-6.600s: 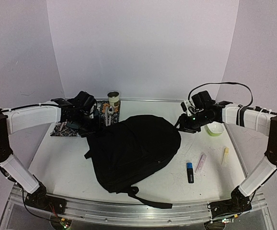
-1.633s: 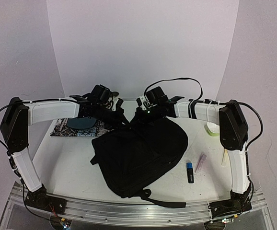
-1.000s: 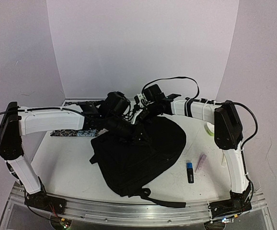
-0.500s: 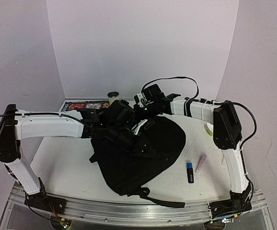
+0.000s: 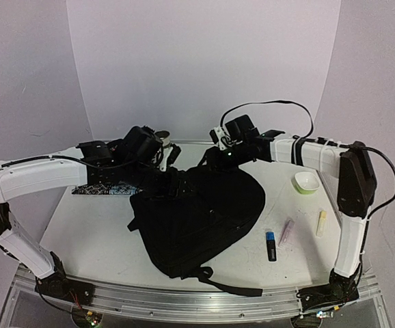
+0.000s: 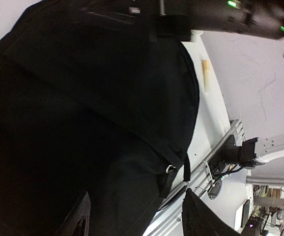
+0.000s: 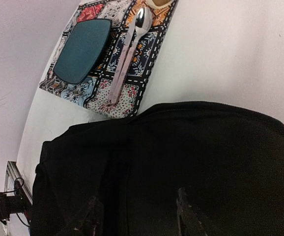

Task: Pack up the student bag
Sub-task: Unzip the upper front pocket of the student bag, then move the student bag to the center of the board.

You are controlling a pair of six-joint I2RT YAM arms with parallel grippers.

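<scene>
The student bag (image 5: 197,215) is a large floppy black backpack lying flat in the middle of the table, with a strap trailing toward the front edge. My left gripper (image 5: 173,183) is over its back-left edge. In the left wrist view the gripper (image 6: 137,221) is open above the bag (image 6: 83,98), holding nothing. My right gripper (image 5: 214,160) is at the bag's far top edge. In the right wrist view the gripper (image 7: 139,219) is open just over the bag's fabric (image 7: 196,157), holding nothing.
A patterned placemat (image 7: 132,64) at the back left holds a dark teal plate (image 7: 81,49) and a spoon (image 7: 132,44). A green bowl (image 5: 307,182), a pink stick (image 5: 286,232), a yellow stick (image 5: 322,223) and a blue-black stick (image 5: 271,244) lie right of the bag.
My left arm has pulled back from over the bag's middle to its back-left edge. My right gripper has shifted a little right along the far edge. The bag has barely moved.
</scene>
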